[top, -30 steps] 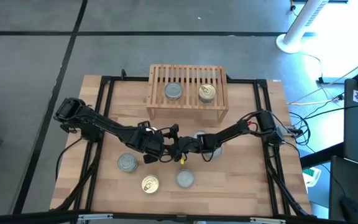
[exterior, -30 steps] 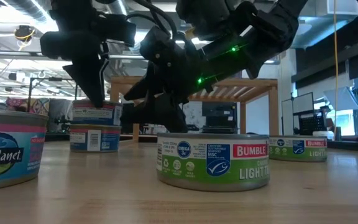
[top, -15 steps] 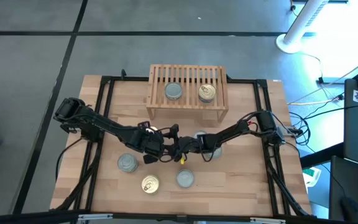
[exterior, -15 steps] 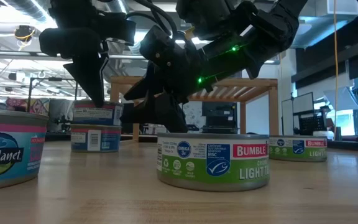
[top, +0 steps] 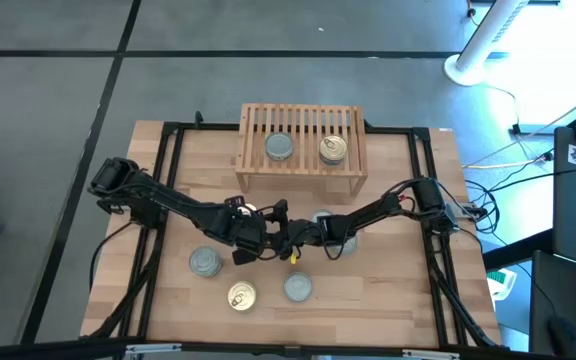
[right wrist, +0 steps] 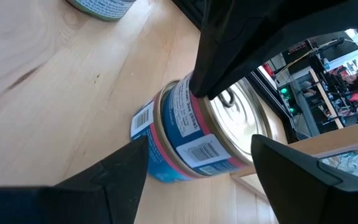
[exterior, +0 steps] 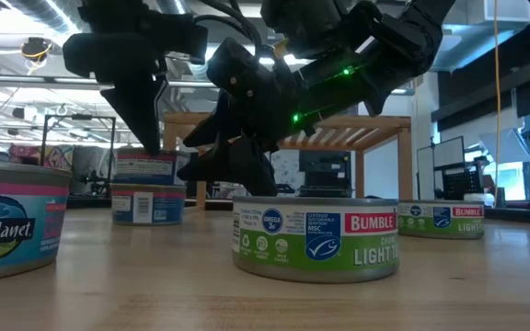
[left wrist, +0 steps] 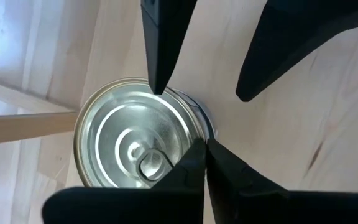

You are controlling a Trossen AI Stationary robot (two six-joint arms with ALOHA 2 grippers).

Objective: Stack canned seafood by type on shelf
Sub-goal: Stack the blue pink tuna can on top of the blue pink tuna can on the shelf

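Two tins stand stacked (exterior: 147, 188) on the table in front of the wooden shelf (top: 303, 150). The upper tin (left wrist: 132, 146) has a shiny top with a pull tab. My left gripper (left wrist: 204, 146) is shut and comes down at that tin's edge. My right gripper (right wrist: 199, 142) is open, and its fingers (left wrist: 160, 56) reach toward the stack from the other side. In the high view both grippers (top: 273, 233) meet mid-table and hide most of the stack. A silver-topped tin (top: 279, 146) and a gold-topped one (top: 332, 150) rest on the shelf's slats. My left gripper's shut fingertips (left wrist: 197, 152) lie against the rim of the upper tin (left wrist: 191, 134) next to the pull tab, coming steeply from above. The tin sits level on the lower one. My right gripper has one fingertip (left wrist: 157, 87) at the tin's opposite rim; whether it touches, I cannot tell.
Loose tins lie toward the table's near edge: a silver-topped one (top: 205, 262), a gold-topped one (top: 241, 296) and another silver-topped one (top: 298, 288). Two more (top: 323, 218) show partly under the right arm. A black frame (top: 168, 150) runs around the tabletop.
My left gripper has shut its fingers above the stack without moving away. The two stacked tins have shifted a little toward the right gripper.
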